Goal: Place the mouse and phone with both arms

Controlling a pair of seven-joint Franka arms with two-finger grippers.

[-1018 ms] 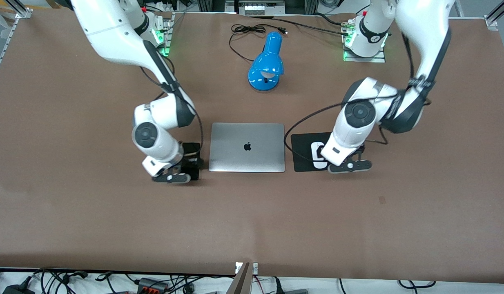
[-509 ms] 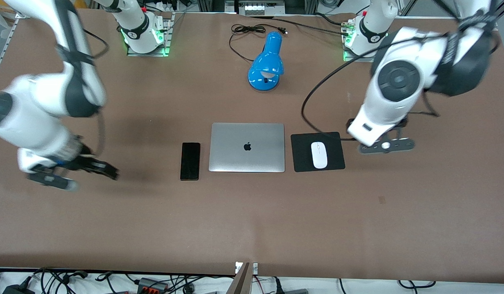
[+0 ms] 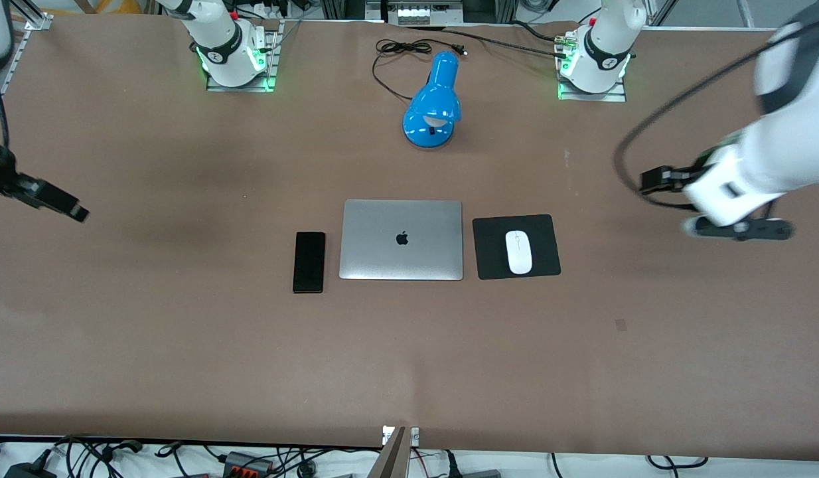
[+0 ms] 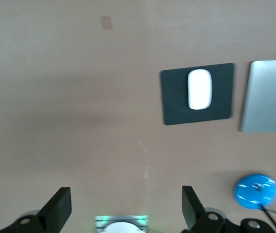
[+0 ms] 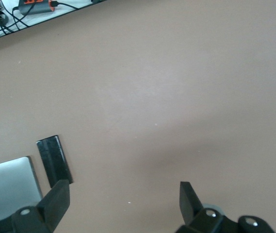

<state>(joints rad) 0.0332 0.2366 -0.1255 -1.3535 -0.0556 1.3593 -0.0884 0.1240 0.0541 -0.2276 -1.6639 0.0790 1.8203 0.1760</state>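
The mouse (image 3: 518, 251) lay on the black pad (image 3: 543, 229) beside the closed laptop (image 3: 401, 239), toward the left arm's end of the table (image 3: 409, 358). The phone (image 3: 309, 261) lay flat just beside the laptop, toward the right arm's end. The left gripper (image 4: 125, 206) hung over bare table with its fingers spread wide, holding nothing. The right gripper (image 5: 123, 200) hung over bare table at its own end, fingers likewise apart and empty.
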